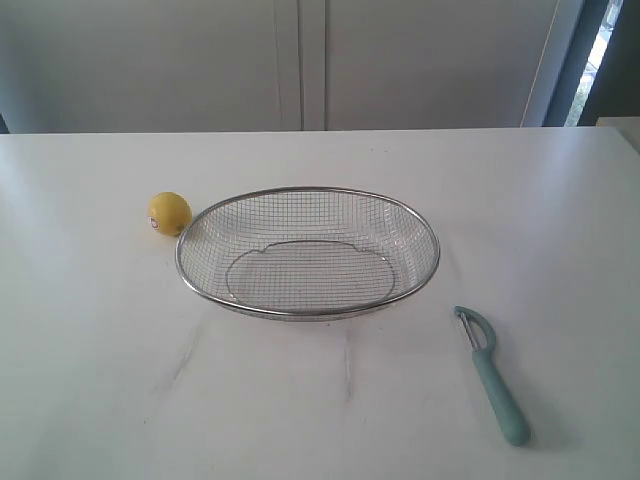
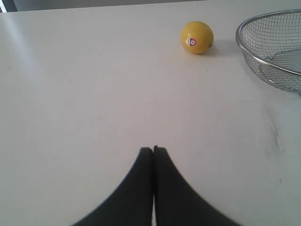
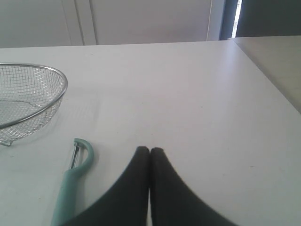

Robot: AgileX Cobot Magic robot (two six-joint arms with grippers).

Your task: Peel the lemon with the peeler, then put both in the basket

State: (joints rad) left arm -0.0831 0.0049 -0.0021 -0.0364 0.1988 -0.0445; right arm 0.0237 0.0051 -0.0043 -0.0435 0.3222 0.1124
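Lemon (image 1: 169,213) left of basket (image 1: 308,252), peeler (image 1: 490,372) right, prob. one per arm. L end effector (image 2: 153,149) and R end effector (image 3: 149,149) clenched, empty.

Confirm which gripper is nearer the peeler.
Right. The right gripper sits close beside the peeler; the left gripper faces the lemon, with no peeler in its view.

**Both grippers closed, holding nothing**

The left gripper (image 2: 153,149) has its two black fingers (image 2: 136,188) pressed together tip to tip (only a thin seam shows between them). The right gripper (image 3: 149,150) stands the same way, its fingers (image 3: 169,193) meeting, nothing clamped.
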